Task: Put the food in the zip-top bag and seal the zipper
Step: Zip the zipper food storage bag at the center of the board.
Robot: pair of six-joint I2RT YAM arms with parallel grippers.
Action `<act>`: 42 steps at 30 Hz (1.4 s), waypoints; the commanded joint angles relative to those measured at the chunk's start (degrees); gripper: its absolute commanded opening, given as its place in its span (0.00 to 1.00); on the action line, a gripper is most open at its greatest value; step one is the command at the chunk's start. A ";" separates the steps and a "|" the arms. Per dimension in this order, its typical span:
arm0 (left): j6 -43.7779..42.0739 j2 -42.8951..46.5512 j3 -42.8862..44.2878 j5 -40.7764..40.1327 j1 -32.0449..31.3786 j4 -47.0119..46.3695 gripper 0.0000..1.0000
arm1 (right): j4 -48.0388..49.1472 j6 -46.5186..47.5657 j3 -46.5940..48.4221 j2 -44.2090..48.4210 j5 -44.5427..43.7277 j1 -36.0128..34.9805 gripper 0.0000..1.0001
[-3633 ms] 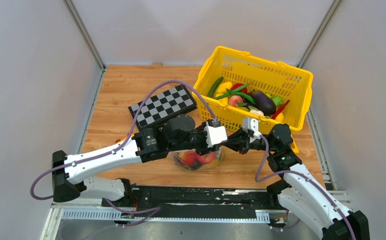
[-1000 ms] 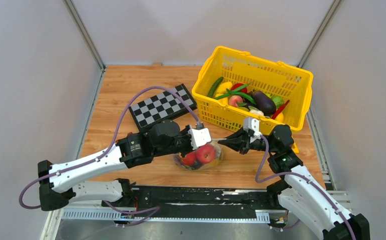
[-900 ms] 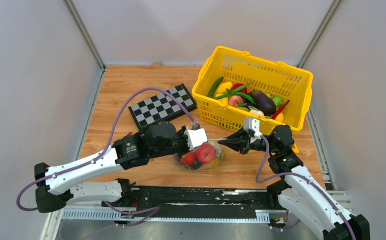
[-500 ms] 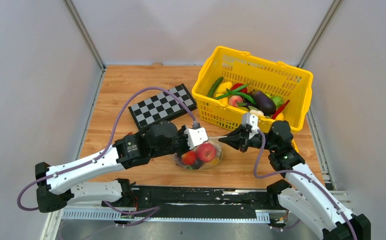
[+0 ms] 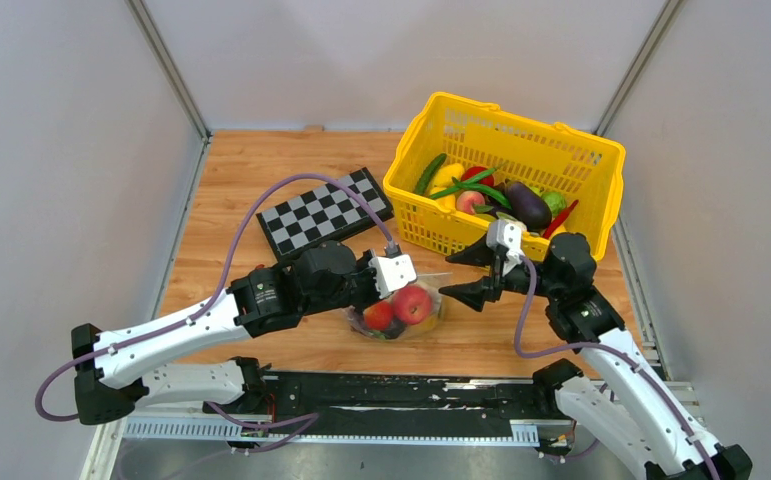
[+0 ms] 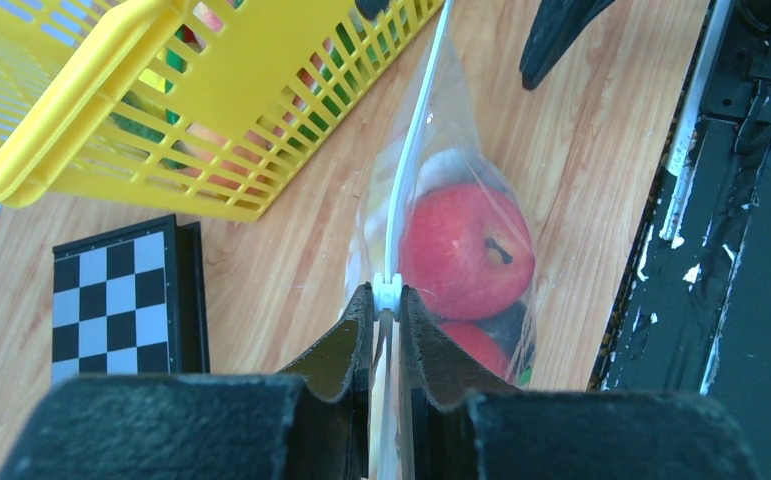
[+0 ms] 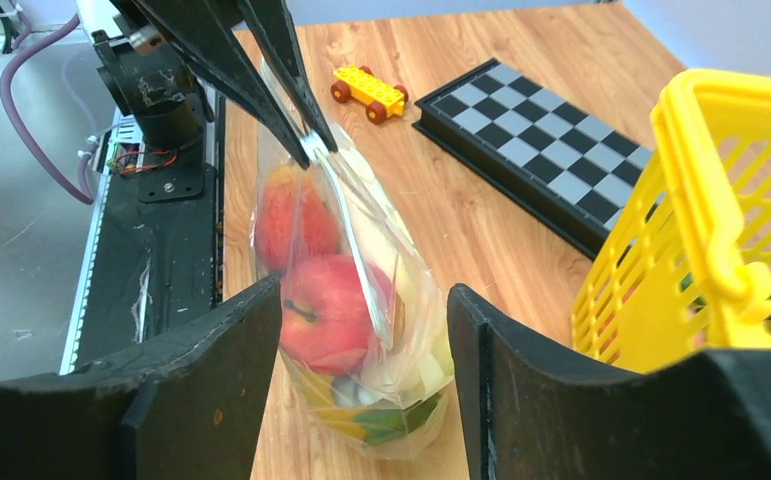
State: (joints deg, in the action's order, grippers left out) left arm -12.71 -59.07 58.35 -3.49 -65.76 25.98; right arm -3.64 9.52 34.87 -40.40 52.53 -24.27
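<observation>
The clear zip-top bag (image 5: 401,312) stands on the wooden table, holding food: a red apple (image 6: 466,250), a second red fruit (image 7: 281,215) and yellow and green pieces at the bottom. The white zipper (image 6: 411,170) runs along the top edge of the bag. My left gripper (image 6: 387,300) is shut on the zipper's slider at the bag's left end. My right gripper (image 7: 363,290) is open, one finger on each side of the bag's right end, touching neither the bag nor the zipper. From above, the right gripper (image 5: 449,277) sits just right of the bag.
A yellow basket (image 5: 581,160) with more toy vegetables stands at the back right, close behind my right gripper. A black-and-white checkerboard (image 5: 326,212) lies behind the left arm. A small yellow toy car (image 7: 366,88) sits near the checkerboard. The table's black front rail (image 5: 411,395) is just in front of the bag.
My right gripper has opened and let go of the bag's right end, rising slightly. The left gripper has closed on the slider.
</observation>
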 commanded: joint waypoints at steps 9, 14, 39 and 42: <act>1.10 0.59 1.48 -0.54 0.22 -0.64 0.00 | -13.08 7.87 11.11 0.63 -0.47 0.14 0.65; 1.76 0.77 0.93 -0.70 0.26 -0.88 0.00 | -11.45 6.50 12.72 1.20 2.33 0.14 0.66; 1.73 0.07 3.26 2.69 0.26 -0.82 0.00 | -22.53 17.66 21.98 -11.89 -0.53 -9.58 0.64; 1.86 -0.33 4.01 3.11 0.27 -0.19 0.00 | -23.42 18.80 24.07 -16.28 0.23 -11.24 0.63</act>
State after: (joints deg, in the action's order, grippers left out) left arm -11.99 -59.24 58.78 -1.78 -65.76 26.04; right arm -26.68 24.62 54.83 -52.18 53.21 -33.52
